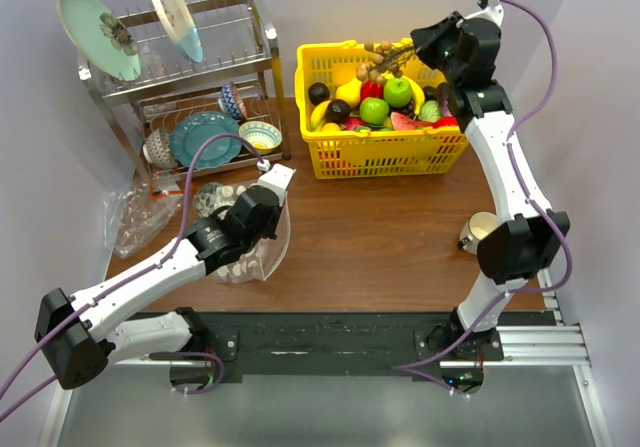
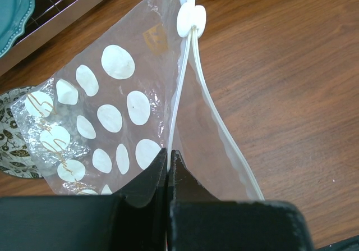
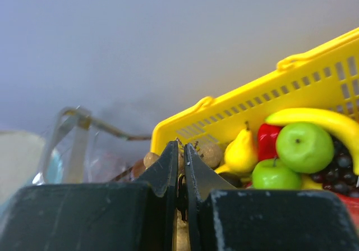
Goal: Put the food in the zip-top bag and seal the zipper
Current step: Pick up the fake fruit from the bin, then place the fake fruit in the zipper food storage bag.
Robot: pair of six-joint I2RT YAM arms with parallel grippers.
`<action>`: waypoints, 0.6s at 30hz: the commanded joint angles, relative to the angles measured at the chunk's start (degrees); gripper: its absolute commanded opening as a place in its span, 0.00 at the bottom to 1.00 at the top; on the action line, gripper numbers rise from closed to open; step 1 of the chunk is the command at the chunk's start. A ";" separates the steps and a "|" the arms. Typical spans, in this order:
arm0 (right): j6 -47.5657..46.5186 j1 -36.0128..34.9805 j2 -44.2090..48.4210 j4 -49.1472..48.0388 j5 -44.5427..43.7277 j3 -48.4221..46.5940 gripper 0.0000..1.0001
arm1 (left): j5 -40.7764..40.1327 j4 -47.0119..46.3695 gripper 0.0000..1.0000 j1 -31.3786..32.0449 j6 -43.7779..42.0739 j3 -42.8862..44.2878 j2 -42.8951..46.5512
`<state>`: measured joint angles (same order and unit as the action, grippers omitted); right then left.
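The zip-top bag [image 2: 196, 127] is held up with its mouth spread, clear and see-through, a white slider [image 2: 190, 19] at the far end of the zipper [image 2: 227, 138]. My left gripper [image 2: 169, 151] is shut on one strip of that mouth edge. From above, the bag [image 1: 270, 255] shows under the left arm's wrist. My right gripper [image 3: 181, 147] is shut on the stem of the cluster of tan-brown balls [image 3: 211, 154], at the back of the yellow basket [image 1: 380, 155]. Two green apples [image 1: 398, 91] [image 1: 374, 111] and a red fruit [image 1: 372, 89] sit in the basket.
A clear wrap lies just left of the bag. A dish rack [image 1: 180, 77] with plates and bowls stands at the back left. A mug [image 1: 478, 231] sits by the right arm. Bananas [image 3: 320, 122] and a pear [image 3: 242, 153] also fill the basket.
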<state>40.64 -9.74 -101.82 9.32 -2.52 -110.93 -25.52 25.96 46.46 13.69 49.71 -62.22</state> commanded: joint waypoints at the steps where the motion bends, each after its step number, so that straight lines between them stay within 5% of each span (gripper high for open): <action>1: 1.36 -0.11 6.45 -1.50 14.01 5.36 0.00 | 0.56 -2.66 0.00 -0.31 -1.30 -0.23 0.69; 8: 4.53 -4.14 22.60 -4.14 25.55 24.78 0.00 | 0.64 -2.58 0.00 -0.32 -1.39 -0.05 0.60; 18: 2.78 -22.67 31.41 0.17 31.62 40.17 0.00 | 2.23 -3.10 0.00 -0.40 -1.39 0.03 0.25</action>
<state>43.86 -27.05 -72.88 8.43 23.83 -74.24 -23.99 25.71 46.35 13.65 49.69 -62.22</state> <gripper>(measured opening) 0.048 0.019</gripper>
